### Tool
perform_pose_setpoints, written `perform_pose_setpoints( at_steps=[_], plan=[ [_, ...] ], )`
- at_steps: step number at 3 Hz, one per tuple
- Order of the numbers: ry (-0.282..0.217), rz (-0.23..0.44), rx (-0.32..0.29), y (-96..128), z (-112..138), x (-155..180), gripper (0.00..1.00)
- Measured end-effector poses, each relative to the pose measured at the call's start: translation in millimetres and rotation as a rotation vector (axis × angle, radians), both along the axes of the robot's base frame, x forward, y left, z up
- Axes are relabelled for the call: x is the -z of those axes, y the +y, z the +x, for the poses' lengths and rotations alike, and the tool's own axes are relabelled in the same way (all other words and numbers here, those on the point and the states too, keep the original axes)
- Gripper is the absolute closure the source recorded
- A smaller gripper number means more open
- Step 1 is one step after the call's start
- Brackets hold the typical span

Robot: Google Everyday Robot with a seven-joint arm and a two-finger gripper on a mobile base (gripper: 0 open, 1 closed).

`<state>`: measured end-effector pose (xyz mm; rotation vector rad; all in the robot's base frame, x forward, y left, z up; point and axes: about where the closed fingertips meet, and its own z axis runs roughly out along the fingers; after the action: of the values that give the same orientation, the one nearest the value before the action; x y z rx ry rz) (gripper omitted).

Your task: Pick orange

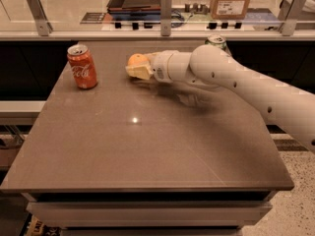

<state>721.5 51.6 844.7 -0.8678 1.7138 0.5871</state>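
The orange [137, 59] is a small round fruit at the back middle of the grey table [147, 146]. My gripper [136, 68] reaches in from the right on the white arm [231, 77] and sits right at the orange, its cream tip covering the fruit's lower front. The orange's top shows above the gripper. The orange appears to rest at table level.
A red Coca-Cola can [82, 66] stands at the back left of the table. A green can [215, 41] stands at the back right, partly behind my arm. A counter with glass rail posts [166, 6] and a cardboard box [232, 0] runs behind the table.
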Motion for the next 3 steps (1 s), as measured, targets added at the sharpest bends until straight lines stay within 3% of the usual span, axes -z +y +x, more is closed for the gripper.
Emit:
perform_pose_setpoints(
  at_steps=[1,3],
  plan=[
    [0.001,0.0,-0.003,2.3,-0.4,0.4,1.0],
    [-0.013,0.005,-0.063,-2.1,-1.4,-28.9,1.0]
  ],
)
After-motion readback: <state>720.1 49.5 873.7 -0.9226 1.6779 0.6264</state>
